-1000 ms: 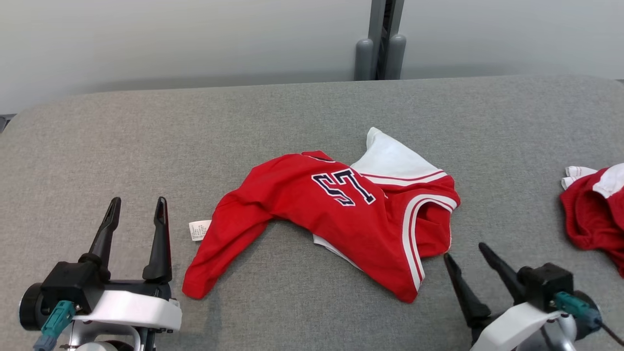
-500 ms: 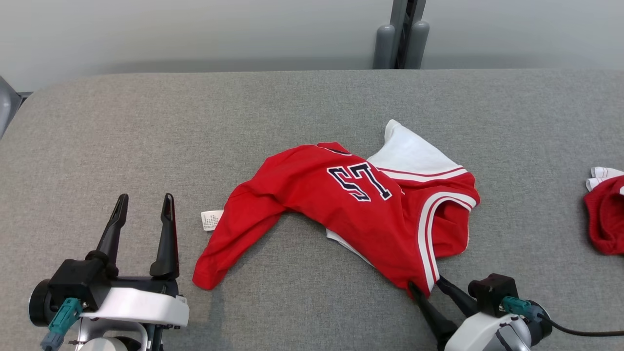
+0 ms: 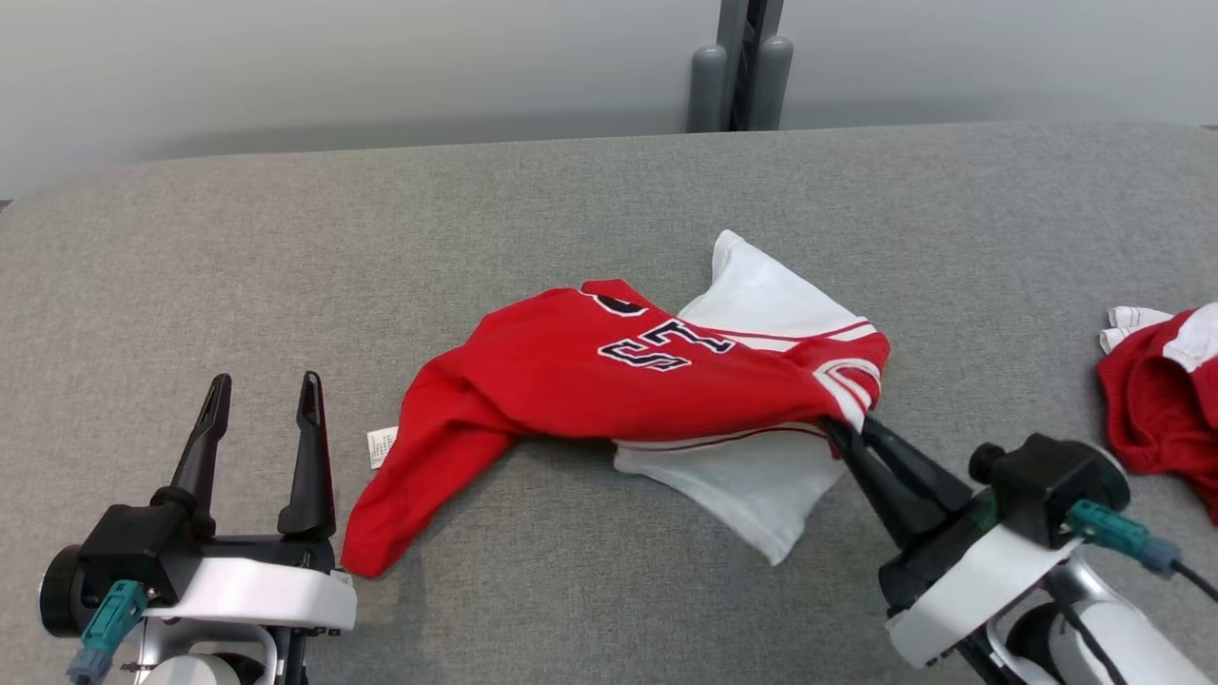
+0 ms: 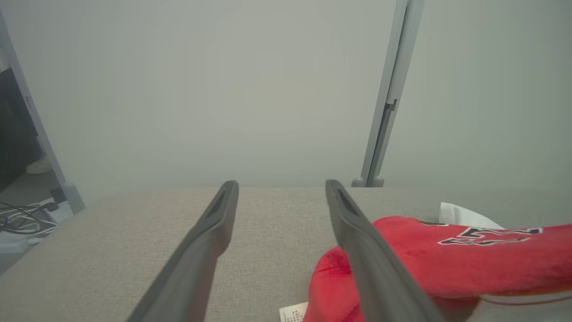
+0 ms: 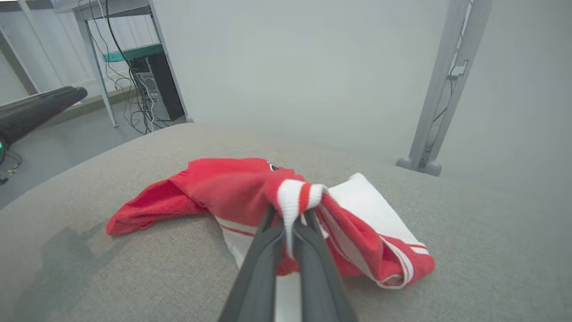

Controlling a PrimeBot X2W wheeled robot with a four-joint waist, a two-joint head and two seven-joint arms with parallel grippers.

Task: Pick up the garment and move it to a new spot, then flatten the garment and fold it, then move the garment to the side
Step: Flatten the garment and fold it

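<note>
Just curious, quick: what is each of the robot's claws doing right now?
Left gripper: open, holding nothing.
Right gripper: closed on the striped edge of the red shirt.

We take this for a lab or test room. Our grey fabric-covered table (image 3: pixel 285 238) stands against plain grey partitions (image 3: pixel 381 57) joined by a metal post (image 3: pixel 737 67). Past its edge we see a bare floor (image 5: pixel 67 134), loose cables (image 4: pixel 22 220) and a computer tower (image 5: pixel 157 85) under a metal-framed desk (image 5: pixel 102 76).

Bright, even light; soft shadows.
</note>
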